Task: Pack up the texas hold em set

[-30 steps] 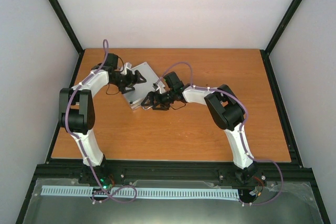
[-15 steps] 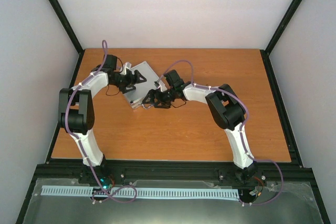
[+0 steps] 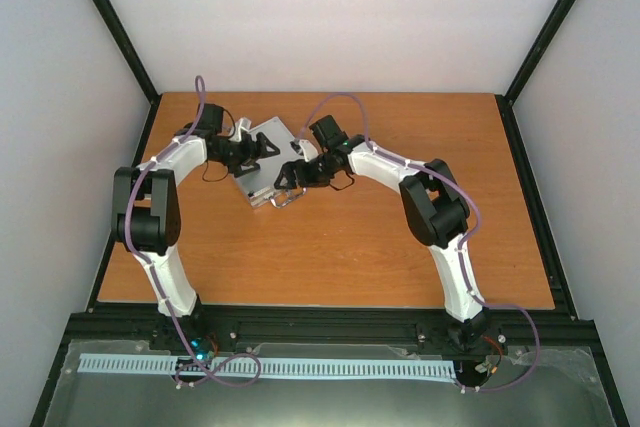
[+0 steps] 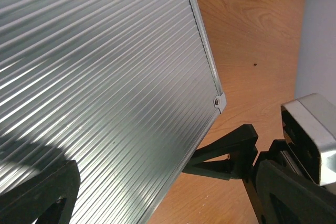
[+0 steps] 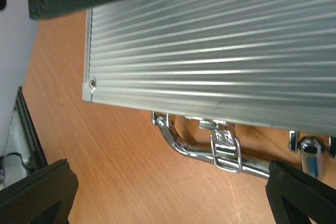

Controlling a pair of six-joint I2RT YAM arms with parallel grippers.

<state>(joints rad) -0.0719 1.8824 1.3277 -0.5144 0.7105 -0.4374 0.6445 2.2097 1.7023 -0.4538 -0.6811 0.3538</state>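
The silver ribbed aluminium case (image 3: pixel 257 180) lies shut on the wooden table, its chrome handle (image 5: pixel 210 156) and a latch (image 5: pixel 226 148) on the near side. My left gripper (image 3: pixel 262 150) hovers open over the lid (image 4: pixel 105 77), and its jaws stand wide apart in the left wrist view (image 4: pixel 163 182). My right gripper (image 3: pixel 288 177) is open at the case's handle edge, over the table in front of the handle (image 5: pixel 170 182). Chips, dice, button and cards are out of view.
The wooden table (image 3: pixel 400 237) stretches to the right and front of the case. A black frame (image 3: pixel 530 187) borders it, with white walls behind. The right gripper's black finger (image 4: pixel 226 153) shows beside the lid's corner.
My right gripper has moved away from me, from the table in front of the case up to its handle edge. The left gripper and the case have stayed still.
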